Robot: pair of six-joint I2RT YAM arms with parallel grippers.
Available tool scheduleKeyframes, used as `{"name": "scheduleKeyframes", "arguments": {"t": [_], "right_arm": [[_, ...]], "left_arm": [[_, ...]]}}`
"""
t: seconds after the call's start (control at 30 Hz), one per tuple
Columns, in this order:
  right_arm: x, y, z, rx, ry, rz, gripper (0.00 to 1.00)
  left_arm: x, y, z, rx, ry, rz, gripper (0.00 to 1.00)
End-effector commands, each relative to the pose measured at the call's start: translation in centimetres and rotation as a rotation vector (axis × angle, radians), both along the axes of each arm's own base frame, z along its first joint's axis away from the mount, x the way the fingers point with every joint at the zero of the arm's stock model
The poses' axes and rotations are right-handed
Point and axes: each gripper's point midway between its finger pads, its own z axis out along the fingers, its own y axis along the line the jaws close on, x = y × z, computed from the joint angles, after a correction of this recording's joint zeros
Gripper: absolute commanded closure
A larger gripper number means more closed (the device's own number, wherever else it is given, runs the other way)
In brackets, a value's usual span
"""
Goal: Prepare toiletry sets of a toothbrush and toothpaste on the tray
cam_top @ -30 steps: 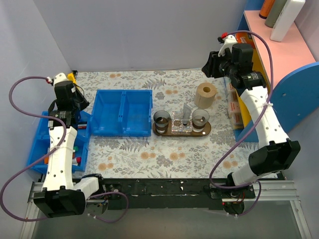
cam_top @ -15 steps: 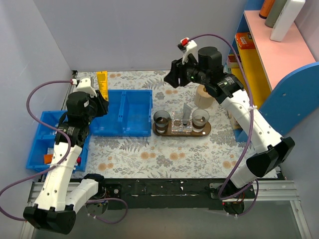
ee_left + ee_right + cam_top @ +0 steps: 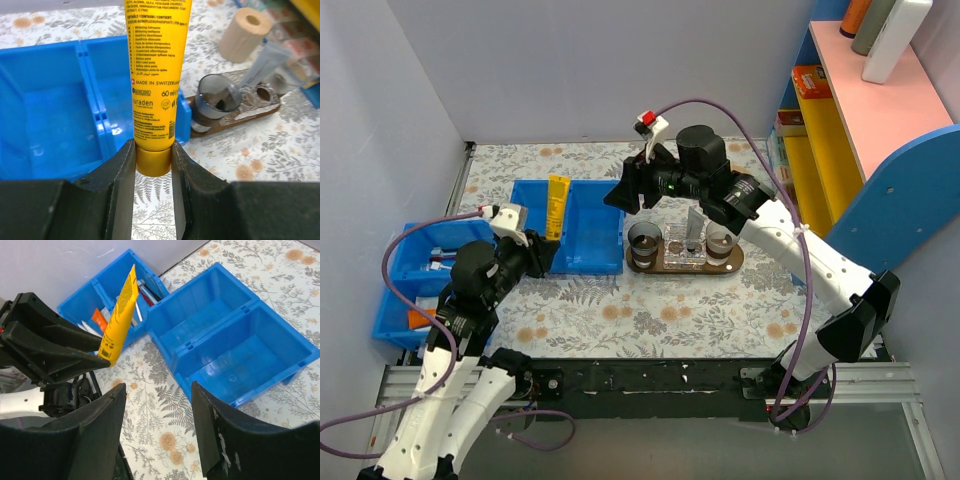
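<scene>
Yellow toothpaste (image 3: pixel 155 75) stands upright, cap clamped in our left gripper (image 3: pixel 152 152); our right gripper (image 3: pixel 157 390), jaws apart, faces it.

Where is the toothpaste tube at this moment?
In the top view the toothpaste is centre-left, held cap-down in the left gripper, off the table over the two-compartment blue bin, left of the tray.
</scene>
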Motion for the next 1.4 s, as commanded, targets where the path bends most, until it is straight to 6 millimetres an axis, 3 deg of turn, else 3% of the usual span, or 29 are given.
{"name": "scheduleKeyframes", "arguments": {"t": [0.0, 0.13, 0.3, 0.43, 0.6, 0.73, 0.87, 1.03, 1.13, 1.37], "right_arm": [[-1.1, 1.0, 3.0, 0.074, 0.007, 0.070, 0.38], [-1.2, 0.8, 3.1, 0.074, -0.003, 0.067, 0.37], [-0.8, 0.6, 3.7, 0.075, -0.034, 0.049, 0.36], [0.4, 0.8, 2.8, 0.037, -0.034, 0.019, 0.35], [2.4, 0.5, 3.7, 0.050, -0.025, 0.005, 0.33], [4.5, 0.3, 2.8, 0.057, 0.026, 0.034, 0.36], [5.4, 0.1, 2.0, 0.023, 0.025, 0.027, 0.35], [5.4, 0.1, 0.2, -0.019, 0.069, 0.037, 0.37], [5.4, 0.2, -0.5, -0.026, 0.085, 0.034, 0.37], [4.5, 1.6, -2.1, -0.009, 0.175, 0.120, 0.44]], "left_arm": [[-0.9, -2.4, 0.8, -0.086, -0.040, -0.126, 1.00], [-0.8, -2.2, 1.6, -0.074, -0.077, -0.116, 1.00], [-0.2, -3.1, 0.8, -0.068, -0.032, -0.149, 1.00], [0.3, -3.4, 1.1, -0.058, -0.047, -0.157, 1.00], [0.7, -4.1, 1.0, -0.055, -0.052, -0.170, 1.00], [1.0, -4.4, 0.2, -0.050, -0.055, -0.174, 1.00], [1.5, -5.1, -0.5, -0.058, -0.061, -0.176, 1.00], [1.9, -5.9, -1.8, -0.036, -0.074, -0.177, 1.00], [1.8, -6.3, -1.7, -0.047, -0.096, -0.186, 1.00], [1.6, -7.2, -2.4, -0.040, -0.081, -0.219, 1.00]]}}
